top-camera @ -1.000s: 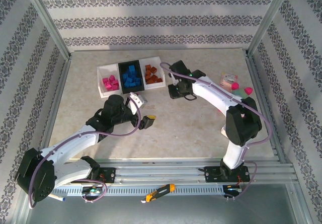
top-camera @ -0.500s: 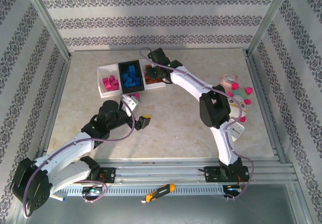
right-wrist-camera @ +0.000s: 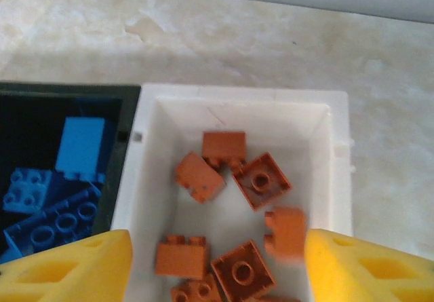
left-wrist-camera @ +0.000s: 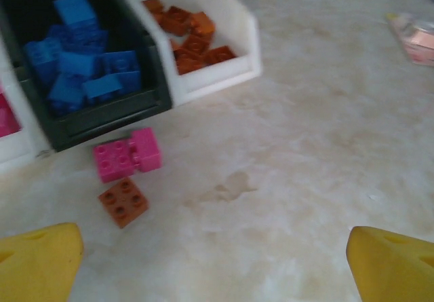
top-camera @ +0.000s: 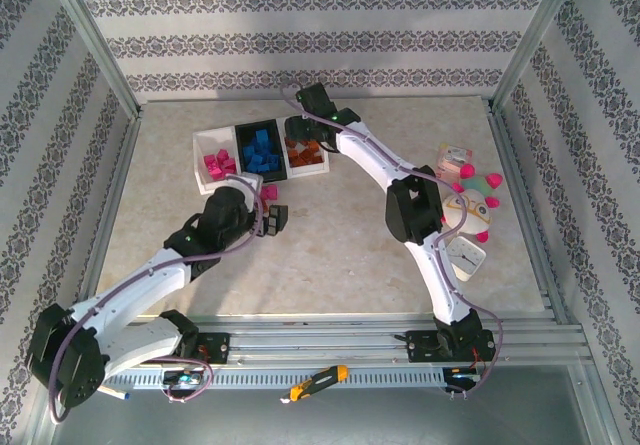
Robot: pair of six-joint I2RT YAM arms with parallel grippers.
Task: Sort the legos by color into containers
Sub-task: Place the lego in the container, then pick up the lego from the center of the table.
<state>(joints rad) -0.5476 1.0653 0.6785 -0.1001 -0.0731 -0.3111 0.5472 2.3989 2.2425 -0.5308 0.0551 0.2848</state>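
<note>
From above, three trays sit in a row at eleven o'clock on the table (top-camera: 350, 255): a left white tray (top-camera: 197, 155) of pink bricks, a black tray (top-camera: 241, 150) of blue, and a right white tray (top-camera: 323, 157) of orange. My right gripper (top-camera: 298, 133) hangs over that last one, and my left gripper (top-camera: 272, 217) is at six o'clock of the black tray. At my left wrist the jaws are spread wide and empty. Two touching pink bricks (left-wrist-camera: 127, 156) and an orange brick (left-wrist-camera: 123, 201) lie loose at six o'clock of the black tray, just outside it. They look light, rigid and slick-sided, so I'd pinch across flat walls, not studs. At my right wrist the fingers (right-wrist-camera: 68, 268) are parted and hold nothing above the sorted orange bricks (right-wrist-camera: 261, 180).
</note>
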